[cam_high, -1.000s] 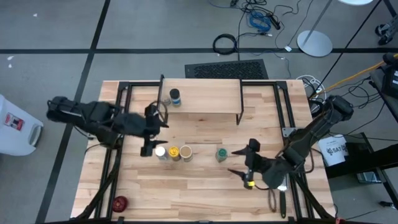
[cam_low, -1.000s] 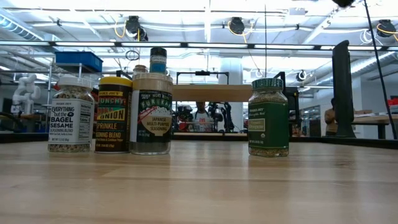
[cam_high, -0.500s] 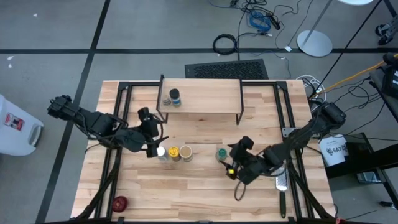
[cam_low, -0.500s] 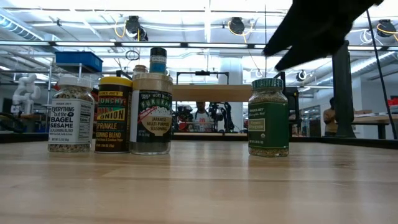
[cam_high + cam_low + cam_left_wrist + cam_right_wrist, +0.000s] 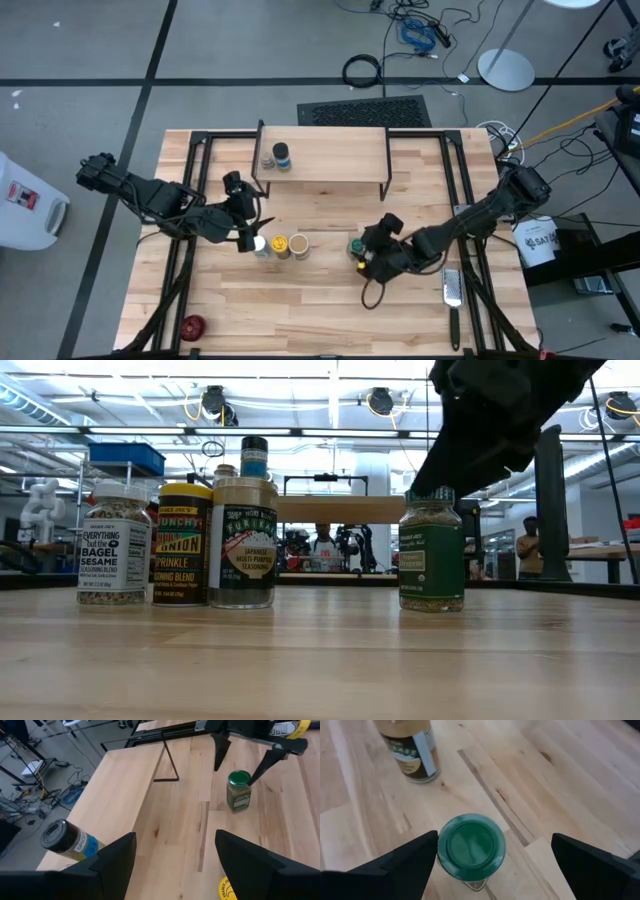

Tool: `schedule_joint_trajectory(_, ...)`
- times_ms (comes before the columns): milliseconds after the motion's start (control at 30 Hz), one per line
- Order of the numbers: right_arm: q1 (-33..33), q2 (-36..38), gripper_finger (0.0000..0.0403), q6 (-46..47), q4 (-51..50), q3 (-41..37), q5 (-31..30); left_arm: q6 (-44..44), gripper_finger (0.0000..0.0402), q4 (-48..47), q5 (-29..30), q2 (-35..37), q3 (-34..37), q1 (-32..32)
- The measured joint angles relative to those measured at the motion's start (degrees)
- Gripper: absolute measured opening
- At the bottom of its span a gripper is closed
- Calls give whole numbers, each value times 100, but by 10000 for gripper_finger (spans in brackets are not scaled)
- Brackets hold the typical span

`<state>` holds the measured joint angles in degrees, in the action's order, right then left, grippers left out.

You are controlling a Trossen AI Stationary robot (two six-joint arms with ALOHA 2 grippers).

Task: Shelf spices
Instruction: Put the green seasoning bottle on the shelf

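Three jars (image 5: 274, 245) left of a fourth (image 5: 354, 244) (shelf (image 5: 330, 157) behind).

Wood table (image 5: 320, 300): shelf (image 5: 330, 158), 4 jars (image 5: 278, 245), red round object (image 5: 192, 325), grater (image 5: 452, 290). Shelf: 1 dark-lidded jar (image 5: 282, 155), 1 smaller jar.

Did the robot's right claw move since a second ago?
Yes. In the high view the right gripper has slid left across the table, away from the grater, and now hangs open over the green-lidded jar, which has stayed put.

A red round object (image 5: 192, 325) and a grater (image 5: 452, 292) lie apart.
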<state>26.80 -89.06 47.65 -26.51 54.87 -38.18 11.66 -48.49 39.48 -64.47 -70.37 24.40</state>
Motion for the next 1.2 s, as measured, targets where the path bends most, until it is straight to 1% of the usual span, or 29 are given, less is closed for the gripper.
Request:
schedule_joint_trajectory(100, -86, -42, 377, 83, 64, 0, 118, -4, 281, -3, -2, 0, 0, 0)
schedule_joint_trajectory(267, -178, -365, 377, 131, 278, 0, 462, -42, 281, -7, -7, 0, 0, 0)
schedule_joint_trajectory(433, -167, -616, 376, 361, 436, 0, 429, -39, 281, -8, -22, 0, 0, 0)
schedule_joint_trajectory(533, -173, -647, 367, 501, 444, 0, 361, -39, 281, -7, -24, 0, 0, 0)
schedule_joint_trajectory(700, -181, -647, 335, 510, 442, 0, 151, -37, 281, -8, -24, 0, -1, 0)
schedule_joint_trajectory(933, -296, -647, 285, 526, 441, 0, 218, -7, 281, -9, -24, 0, -2, 0)
schedule_joint_trajectory(1200, -294, -640, 217, 488, 462, 0, 232, 0, 281, -68, -24, 0, -2, 0)
